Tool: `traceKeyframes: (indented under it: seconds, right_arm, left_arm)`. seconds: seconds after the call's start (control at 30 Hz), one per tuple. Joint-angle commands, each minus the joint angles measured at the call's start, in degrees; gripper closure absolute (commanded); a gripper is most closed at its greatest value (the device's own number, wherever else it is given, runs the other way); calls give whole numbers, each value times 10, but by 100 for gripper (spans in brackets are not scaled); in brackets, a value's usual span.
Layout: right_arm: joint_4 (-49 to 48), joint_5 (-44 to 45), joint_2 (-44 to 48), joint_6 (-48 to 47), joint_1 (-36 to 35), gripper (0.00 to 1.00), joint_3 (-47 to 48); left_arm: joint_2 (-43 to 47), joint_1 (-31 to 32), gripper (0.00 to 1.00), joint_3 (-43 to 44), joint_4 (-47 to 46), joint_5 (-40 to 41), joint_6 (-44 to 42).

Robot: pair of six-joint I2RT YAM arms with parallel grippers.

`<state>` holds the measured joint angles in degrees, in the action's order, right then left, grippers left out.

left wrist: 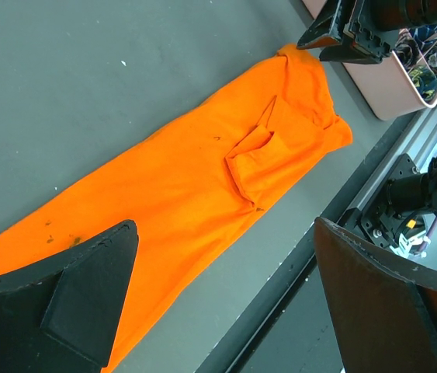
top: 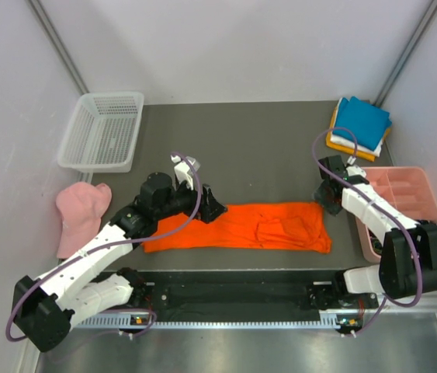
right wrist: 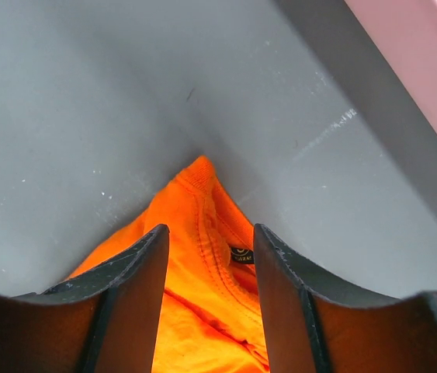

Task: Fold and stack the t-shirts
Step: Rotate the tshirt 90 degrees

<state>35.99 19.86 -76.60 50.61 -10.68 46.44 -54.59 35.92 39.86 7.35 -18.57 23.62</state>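
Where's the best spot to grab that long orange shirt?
Probably its short ends, from above: the orange shirt lies flat as a long strip, so only edges offer fabric to pinch. The right gripper, half-shut, straddles the collar-end corner.

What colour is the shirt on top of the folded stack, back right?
The top shirt is teal blue, clearest in the top external view.

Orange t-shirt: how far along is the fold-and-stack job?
Done: teal blue, white and amber yellow folded shirts stacked at far right. In hand: the bright orange fabric t-shirt lies folded into a long strip, with the left gripper open and right gripper half-shut at its ends. Left: cross folds, then onto the stack.
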Motion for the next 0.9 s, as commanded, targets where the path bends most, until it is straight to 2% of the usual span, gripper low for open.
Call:
traceKeyframes:
  seconds: [0.0, 0.73, 0.87]
  right_arm:
    - [-18, 3, 9, 10, 3, 53, -11]
    - [-56, -25, -40, 9, 3, 66, -13]
    - [-60, -25, -43, 8, 3, 77, -13]
  left_arm:
    - [3, -3, 1, 3, -16, -8, -4]
    - [11, -5, 1, 2, -9, 4, -6]
    - [12, -5, 1, 2, -8, 6, -6]
